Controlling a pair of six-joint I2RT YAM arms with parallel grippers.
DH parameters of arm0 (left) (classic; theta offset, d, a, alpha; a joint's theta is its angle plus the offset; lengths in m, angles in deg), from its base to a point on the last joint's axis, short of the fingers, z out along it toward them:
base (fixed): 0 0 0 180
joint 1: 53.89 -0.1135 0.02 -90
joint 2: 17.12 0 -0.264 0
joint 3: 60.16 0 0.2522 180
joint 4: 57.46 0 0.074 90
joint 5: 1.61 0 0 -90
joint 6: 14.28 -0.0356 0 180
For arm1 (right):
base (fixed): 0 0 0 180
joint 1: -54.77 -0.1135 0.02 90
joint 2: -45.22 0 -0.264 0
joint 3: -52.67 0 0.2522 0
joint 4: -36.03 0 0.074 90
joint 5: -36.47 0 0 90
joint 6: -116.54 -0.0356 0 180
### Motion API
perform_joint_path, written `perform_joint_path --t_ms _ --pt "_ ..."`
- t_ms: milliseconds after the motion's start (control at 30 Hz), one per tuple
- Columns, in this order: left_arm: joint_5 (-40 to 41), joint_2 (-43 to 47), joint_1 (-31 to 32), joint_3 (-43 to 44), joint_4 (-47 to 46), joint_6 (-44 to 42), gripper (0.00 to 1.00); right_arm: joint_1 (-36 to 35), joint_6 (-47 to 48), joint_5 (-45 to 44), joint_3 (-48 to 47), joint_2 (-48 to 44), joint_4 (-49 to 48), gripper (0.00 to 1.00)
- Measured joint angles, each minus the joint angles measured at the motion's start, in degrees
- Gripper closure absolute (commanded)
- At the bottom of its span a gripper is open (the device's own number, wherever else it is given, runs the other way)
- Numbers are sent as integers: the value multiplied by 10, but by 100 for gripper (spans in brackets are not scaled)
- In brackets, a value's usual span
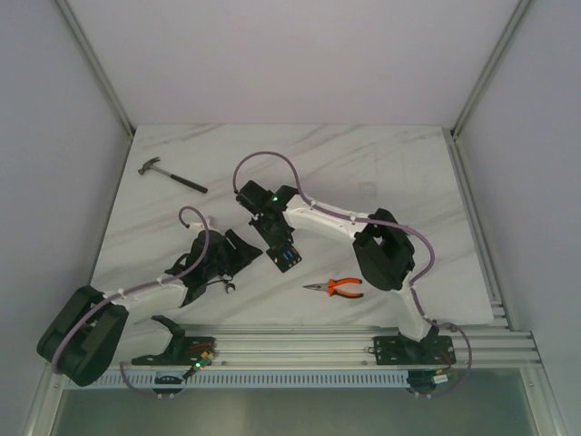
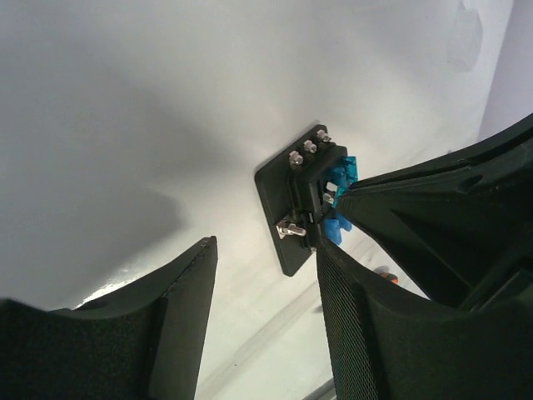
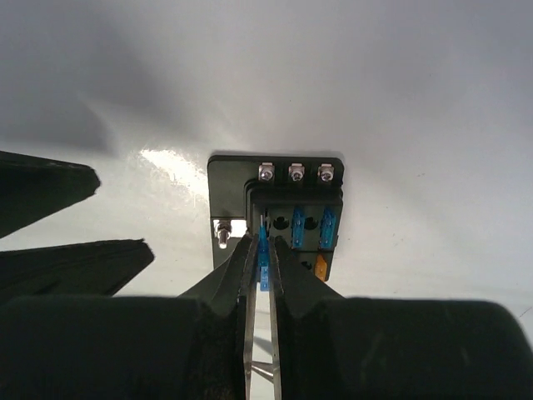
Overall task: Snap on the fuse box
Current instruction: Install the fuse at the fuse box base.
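Glossy marbled table (image 1: 381, 173). Left gripper (image 2: 265, 246) is hanging spread; right gripper (image 3: 263, 243) is crowding in. Hammer (image 1: 171, 175) is lying far left, orange-handled pliers (image 1: 336, 288) nearer. Flat black fuse box (image 1: 284, 257) is sitting mid-table between both grippers, the right one pinching a blue fuse (image 3: 263, 267), possibly half-seated.

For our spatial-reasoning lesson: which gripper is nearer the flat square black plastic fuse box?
Right. The right gripper is at the black fuse box, shut on a small blue fuse at its slots; the left gripper is open beside it, apart.
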Motion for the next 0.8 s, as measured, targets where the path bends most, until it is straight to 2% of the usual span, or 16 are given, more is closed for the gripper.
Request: perform_joint_path --t_ms 267,767,800 --pt "31 28 0 -5 40 -5 34 -2 2 -15 -11 18 17 100" --pt "46 47 0 -9 53 -6 29 -7 6 -22 -37 41 38 100" --pt "46 47 0 -9 53 -6 29 -7 6 -23 -39 42 39 98"
